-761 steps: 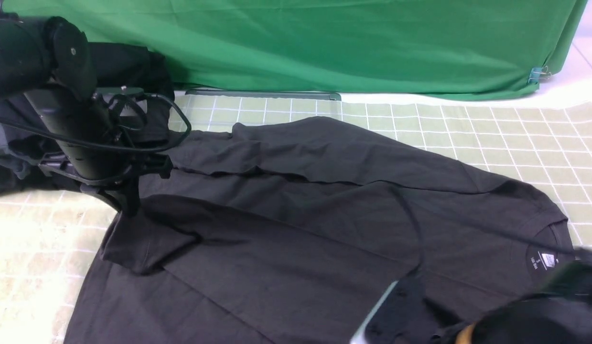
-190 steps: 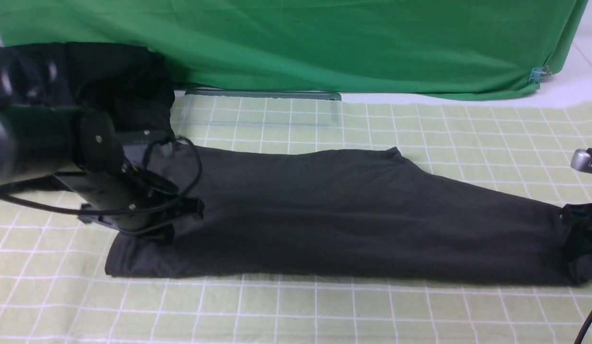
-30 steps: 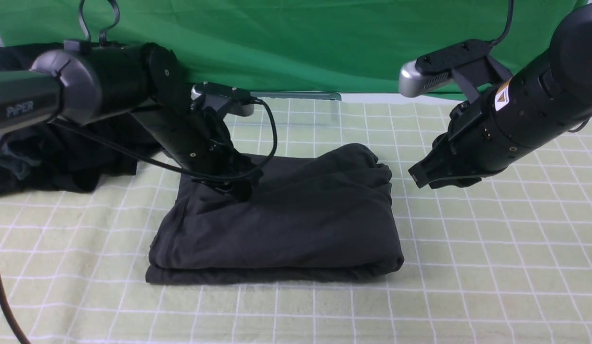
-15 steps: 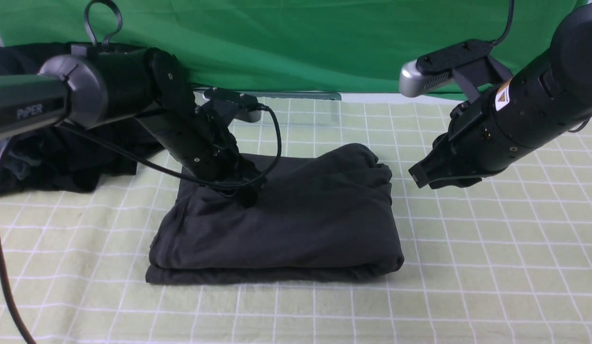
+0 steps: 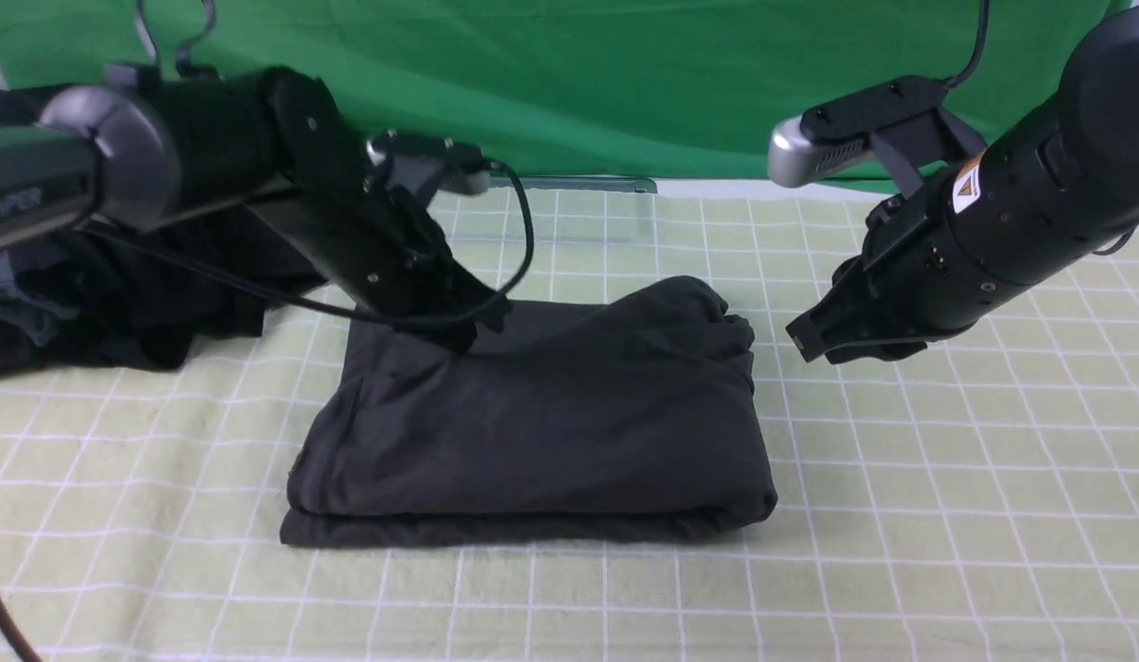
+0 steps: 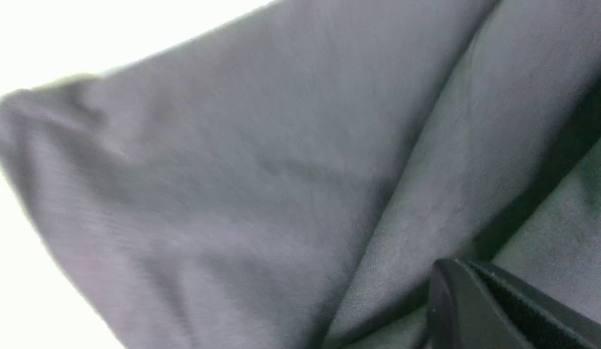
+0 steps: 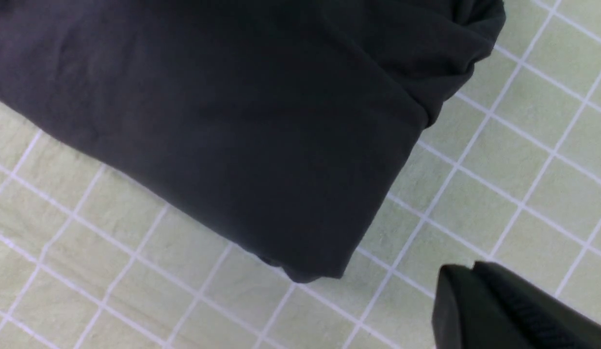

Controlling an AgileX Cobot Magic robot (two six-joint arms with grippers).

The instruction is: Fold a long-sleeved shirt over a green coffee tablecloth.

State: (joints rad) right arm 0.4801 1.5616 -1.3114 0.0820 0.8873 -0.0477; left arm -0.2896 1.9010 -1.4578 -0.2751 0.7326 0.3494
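The long-sleeved shirt (image 5: pixel 551 414) lies folded into a thick charcoal rectangle in the middle of the green coffee tablecloth (image 5: pixel 946 478). Its neck, label and print are hidden inside the folds. My left gripper (image 5: pixel 461 338) hangs just over the shirt's far left part, jaws shut with nothing between them. The left wrist view shows its tip (image 6: pixel 455 265) close above creased shirt fabric (image 6: pixel 232 169). My right gripper (image 5: pixel 799 345) hovers to the right of the shirt, shut and empty. In the right wrist view its tip (image 7: pixel 470 267) is over bare tablecloth (image 7: pixel 499 184), beside the shirt's corner (image 7: pixel 232 121).
A heap of other dark garments (image 5: pixel 119 303) lies at the far left behind my left arm. A plain bright green cloth (image 5: pixel 624 83) hangs along the back. A flat grey strip (image 5: pixel 578 184) lies at its foot.
My left gripper has moved sideways at the same height. The right arm has risen, moved and shut its jaws, and the shirt has been folded smaller.
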